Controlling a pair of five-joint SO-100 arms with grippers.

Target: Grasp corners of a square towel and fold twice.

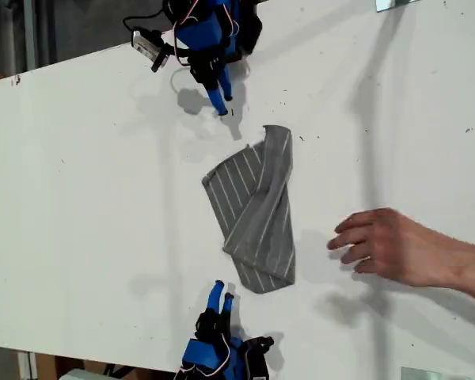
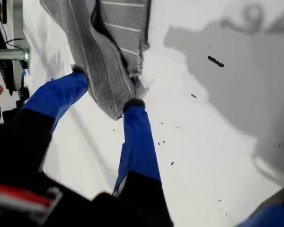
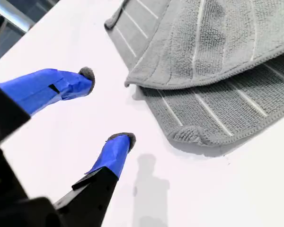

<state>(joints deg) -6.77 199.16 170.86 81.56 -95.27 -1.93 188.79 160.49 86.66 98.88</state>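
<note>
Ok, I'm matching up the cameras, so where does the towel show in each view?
Exterior view: the towel lies crumpled mid-table, between the two arms.
First wrist view: the towel fills the space just beyond my first tool, one end at the fingertips.
Second wrist view: the towel lies layered, apart from my second tool.
Shared landmark: the white table.

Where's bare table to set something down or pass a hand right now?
Most room: the table from the towel out to the exterior view's left edge. Also bare past the towel toward that view's upper right. Crowded: the towel's two ends, my first gripper at one and my second gripper at the other, plus a person's hand beside it.
</note>
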